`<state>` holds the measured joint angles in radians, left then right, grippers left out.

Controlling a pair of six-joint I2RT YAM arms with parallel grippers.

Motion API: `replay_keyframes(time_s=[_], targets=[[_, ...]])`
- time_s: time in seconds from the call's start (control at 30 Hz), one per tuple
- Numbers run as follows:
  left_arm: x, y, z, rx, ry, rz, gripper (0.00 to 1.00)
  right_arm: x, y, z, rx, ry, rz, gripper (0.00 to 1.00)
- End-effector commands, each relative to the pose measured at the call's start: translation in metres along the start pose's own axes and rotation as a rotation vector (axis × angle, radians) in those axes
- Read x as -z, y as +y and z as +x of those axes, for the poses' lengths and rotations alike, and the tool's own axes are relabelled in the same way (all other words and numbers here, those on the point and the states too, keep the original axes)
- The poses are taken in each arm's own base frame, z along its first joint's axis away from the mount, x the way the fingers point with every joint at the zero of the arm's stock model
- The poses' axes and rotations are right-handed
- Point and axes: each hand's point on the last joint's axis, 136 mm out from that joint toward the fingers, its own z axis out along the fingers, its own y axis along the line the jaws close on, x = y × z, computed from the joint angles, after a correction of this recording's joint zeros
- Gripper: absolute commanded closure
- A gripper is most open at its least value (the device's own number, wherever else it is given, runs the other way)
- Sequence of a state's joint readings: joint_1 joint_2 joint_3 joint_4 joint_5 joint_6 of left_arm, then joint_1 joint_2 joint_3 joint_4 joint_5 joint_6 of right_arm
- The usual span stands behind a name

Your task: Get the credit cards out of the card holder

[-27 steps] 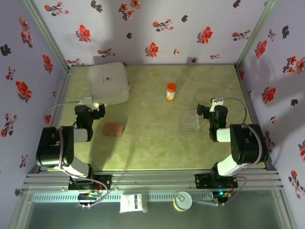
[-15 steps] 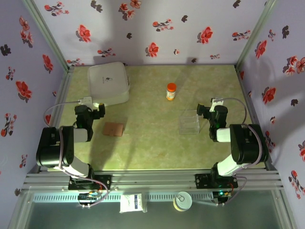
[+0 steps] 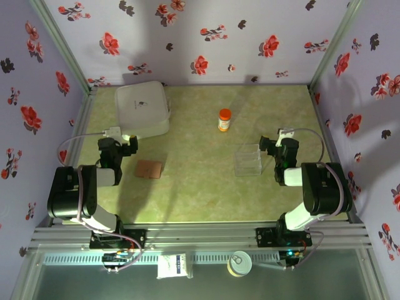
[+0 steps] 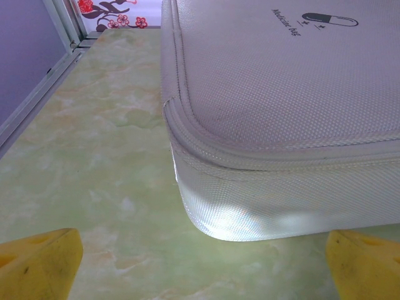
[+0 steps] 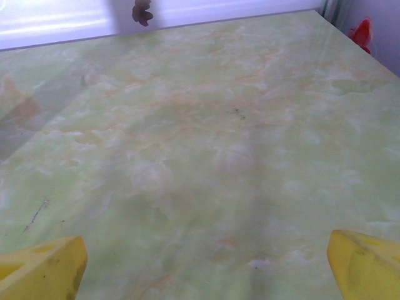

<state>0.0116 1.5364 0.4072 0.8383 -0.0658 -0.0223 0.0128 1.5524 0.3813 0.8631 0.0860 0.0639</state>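
As far as can be judged, the task has not begun: the card holder (image 3: 149,169) lies folded shut on the table (image 3: 200,194), brown outside up, near the left arm's forearm and in front of the white medicine bag (image 3: 142,108). No credit cards lie loose on the surface, so they are presumably inside the closed holder, though from above the holder is small and it is hard to tell whether an edge of a card peeks out. Everything is left to do: reach the holder, open it, and draw each card out onto the table. The left gripper (image 4: 201,269) is spread wide, its yellow fingertips (image 4: 40,262) at the far corners of its wrist view, with nothing between them; it hovers over bare table facing the bag's rounded near corner and touches neither the bag nor the holder, which sits off to its right side. The right gripper (image 5: 203,269) is likewise fully spread and empty, looking across open marbled table, just beside the clear plastic box (image 3: 248,161) and well apart from the holder. An orange-capped bottle (image 3: 224,119) stands farther back, unconnected with the job.
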Motion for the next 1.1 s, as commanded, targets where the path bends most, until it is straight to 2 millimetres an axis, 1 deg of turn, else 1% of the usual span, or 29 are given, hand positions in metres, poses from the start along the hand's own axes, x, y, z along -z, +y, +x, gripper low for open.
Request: replay_keyframes(time_s=[0.0, 0.37, 0.43, 0.63, 0.73, 0.83, 0.9, 0.97, 1.07], targets=[[0.000, 0.001, -0.003, -0.003, -0.021, 0.004, 0.00, -0.003, -0.008, -0.008, -0.024, -0.019, 0.041, 0.01], [0.001, 0.001, -0.003, -0.003, -0.022, 0.005, 0.00, -0.002, -0.008, -0.008, -0.022, -0.021, 0.043, 0.01], [0.002, 0.004, -0.005, 0.005, -0.025, -0.014, 0.00, -0.002, -0.007, -0.009, -0.018, -0.025, 0.036, 0.01], [0.016, 0.009, -0.024, 0.000, -0.040, -0.068, 0.00, 0.004, -0.004, -0.022, -0.008, 0.011, 0.029, 0.01], [0.022, 0.008, -0.033, -0.018, -0.013, -0.103, 0.00, 0.006, 0.001, -0.029, -0.004, 0.037, 0.016, 0.01], [0.030, 0.005, -0.047, -0.026, 0.006, -0.119, 0.00, 0.011, 0.007, -0.034, 0.003, 0.070, 0.008, 0.01], [0.035, 0.000, -0.056, 0.007, 0.018, -0.108, 0.00, 0.016, 0.010, -0.040, -0.003, 0.104, 0.005, 0.01], [0.040, -0.006, -0.064, 0.020, 0.043, -0.091, 0.00, 0.022, 0.016, -0.045, -0.019, 0.137, -0.007, 0.03], [0.048, -0.010, -0.069, 0.070, 0.104, -0.078, 0.00, 0.034, 0.025, -0.049, -0.052, 0.209, -0.020, 0.09]])
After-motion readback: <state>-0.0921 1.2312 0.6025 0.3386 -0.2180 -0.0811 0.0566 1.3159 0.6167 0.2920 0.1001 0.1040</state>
